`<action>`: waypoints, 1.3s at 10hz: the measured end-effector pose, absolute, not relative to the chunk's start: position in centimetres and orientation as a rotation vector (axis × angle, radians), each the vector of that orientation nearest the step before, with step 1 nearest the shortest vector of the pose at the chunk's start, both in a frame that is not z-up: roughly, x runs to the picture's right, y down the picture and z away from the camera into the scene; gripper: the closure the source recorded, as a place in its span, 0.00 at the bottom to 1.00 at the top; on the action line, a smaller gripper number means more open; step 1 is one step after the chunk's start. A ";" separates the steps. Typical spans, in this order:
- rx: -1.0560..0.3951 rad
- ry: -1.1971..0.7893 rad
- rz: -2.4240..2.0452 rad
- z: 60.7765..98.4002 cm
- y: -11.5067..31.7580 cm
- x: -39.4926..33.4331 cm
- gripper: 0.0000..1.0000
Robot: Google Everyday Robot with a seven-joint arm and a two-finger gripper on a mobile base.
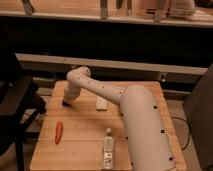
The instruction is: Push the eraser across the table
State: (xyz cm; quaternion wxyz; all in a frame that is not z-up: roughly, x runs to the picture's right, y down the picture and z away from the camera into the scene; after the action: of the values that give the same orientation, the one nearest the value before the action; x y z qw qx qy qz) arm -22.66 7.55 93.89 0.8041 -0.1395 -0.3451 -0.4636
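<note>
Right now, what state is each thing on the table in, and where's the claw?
claw: down at table's far-left area, at a small dark thing, maybe the eraser
white block: lying flat, right of claw, apart
chili: lying flat, near-left
bottle: on its side, near edge
table: bearing them all

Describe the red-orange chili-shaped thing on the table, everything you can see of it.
The red-orange chili-shaped thing is a slim, tapered piece, smooth and evenly coloured, perhaps plastic. It lies flat on the light wooden table, near the left edge, long axis running roughly toward and away from the camera, with its narrower end pointing to the near side. Nothing touches it but the tabletop. The gripper sits at the far left part of the table, well apart from it, and the clear bottle lies off to its right.
</note>
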 end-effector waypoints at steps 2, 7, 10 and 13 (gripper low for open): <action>-0.299 -0.751 -1.001 94.0 7.6 -22.5 1.00; -0.304 -0.786 -1.017 94.2 7.8 -22.5 1.00; -0.304 -0.786 -1.018 94.2 7.8 -22.5 1.00; -0.304 -0.786 -1.018 94.2 7.9 -22.6 1.00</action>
State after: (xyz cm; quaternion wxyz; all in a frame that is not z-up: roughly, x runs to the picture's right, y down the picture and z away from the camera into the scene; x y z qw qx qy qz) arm -22.57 7.85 94.21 0.7895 -0.1413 -0.3649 -0.4729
